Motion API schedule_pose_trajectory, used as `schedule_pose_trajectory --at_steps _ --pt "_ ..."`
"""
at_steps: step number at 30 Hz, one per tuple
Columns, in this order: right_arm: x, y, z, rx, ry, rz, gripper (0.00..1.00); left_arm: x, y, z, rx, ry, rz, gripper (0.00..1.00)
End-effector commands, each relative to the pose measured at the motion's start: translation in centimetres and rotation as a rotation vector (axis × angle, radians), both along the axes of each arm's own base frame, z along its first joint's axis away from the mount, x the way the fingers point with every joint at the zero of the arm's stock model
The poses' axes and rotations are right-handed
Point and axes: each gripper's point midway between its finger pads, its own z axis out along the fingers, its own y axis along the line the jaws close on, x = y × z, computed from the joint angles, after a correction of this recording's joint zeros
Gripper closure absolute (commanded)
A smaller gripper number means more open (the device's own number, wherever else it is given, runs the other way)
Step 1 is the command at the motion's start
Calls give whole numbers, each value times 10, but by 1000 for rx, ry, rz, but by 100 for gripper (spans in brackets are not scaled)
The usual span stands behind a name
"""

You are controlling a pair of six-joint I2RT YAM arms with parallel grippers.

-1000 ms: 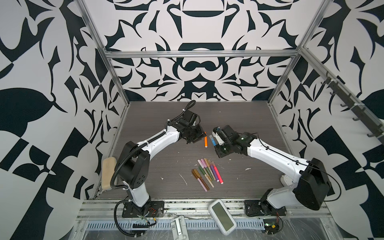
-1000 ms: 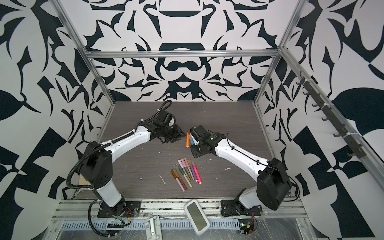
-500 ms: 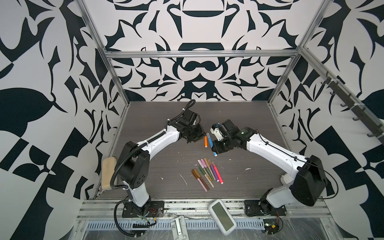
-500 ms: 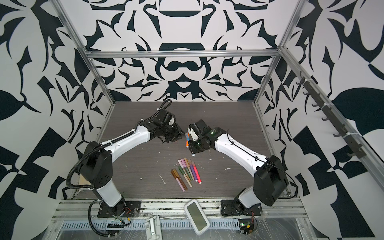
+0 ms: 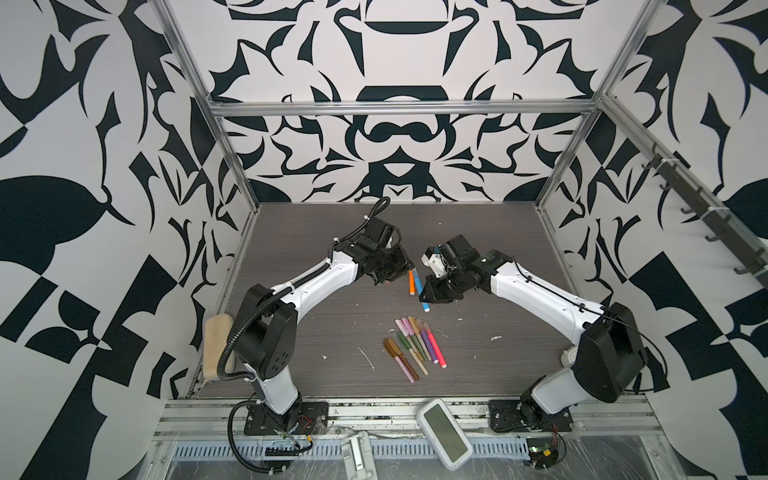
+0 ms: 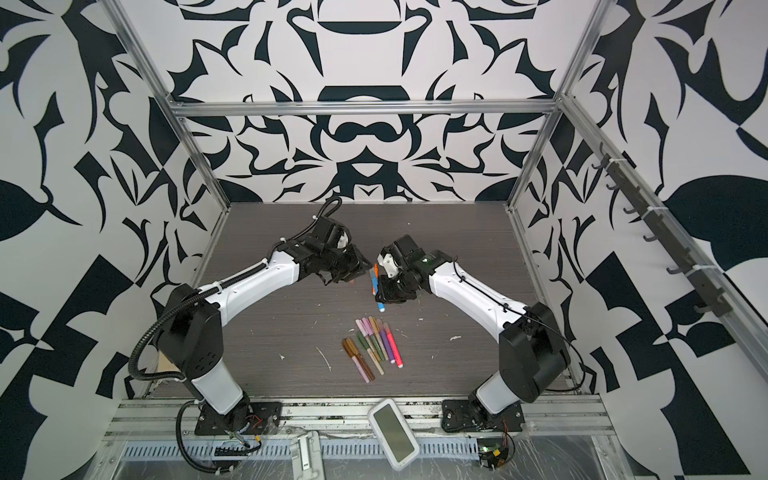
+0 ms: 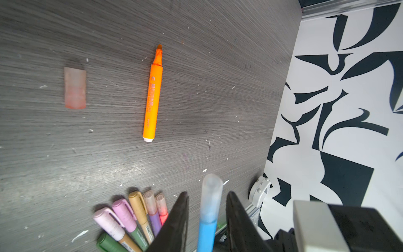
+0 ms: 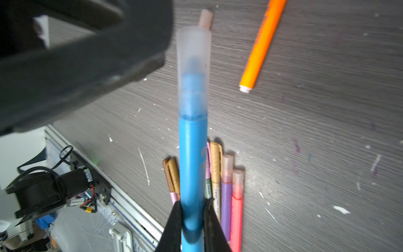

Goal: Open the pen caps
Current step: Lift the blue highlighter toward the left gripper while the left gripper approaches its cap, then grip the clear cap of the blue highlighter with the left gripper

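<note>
My right gripper (image 8: 192, 205) is shut on the barrel of a blue pen (image 8: 192, 157), low over the table at mid-back (image 5: 420, 291). The pen's translucent cap (image 8: 193, 65) is on and points toward my left gripper (image 5: 405, 268). In the left wrist view that cap (image 7: 211, 196) lies between the open left gripper's (image 7: 207, 194) fingers, with a gap on each side. An uncapped orange pen (image 7: 152, 96) lies on the table beside a loose pale pink cap (image 7: 75, 87). Several capped pens (image 5: 415, 343) lie bunched nearer the front.
A white handheld device with a grey screen (image 5: 444, 433) rests on the front rail. A tan sponge-like block (image 5: 217, 345) sits at the table's left edge. White scraps dot the dark wood table (image 5: 332, 324). Patterned walls close in three sides.
My right gripper has carried the blue pen leftward, bringing its cap up to the left gripper. The left jaws have narrowed a little around the cap.
</note>
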Motion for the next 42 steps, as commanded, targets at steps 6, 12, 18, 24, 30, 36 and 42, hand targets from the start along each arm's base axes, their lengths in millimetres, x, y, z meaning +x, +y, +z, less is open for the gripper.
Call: schedule_pose_trajectory --at_steps 6,12,18,24,30,36,42 --pt "4 16 31 109 -46 22 100 -5 -6 3 -43 21 -22 69" --pt "4 18 37 129 -63 28 100 -6 -8 3 -49 29 -30 70" --pt "4 19 40 139 -65 33 100 -7 -8 0 -48 36 -33 71" --pt "0 19 43 151 -77 53 100 -9 -7 -1 -41 41 -35 72" --pt "-5 18 42 155 -69 63 100 -8 -5 -2 -30 35 -32 75" --pt "-7 17 39 152 -61 63 97 -9 -4 -2 -19 38 -36 96" --pt "6 14 48 210 -55 4 64 -12 -3 -7 -6 53 -49 100"
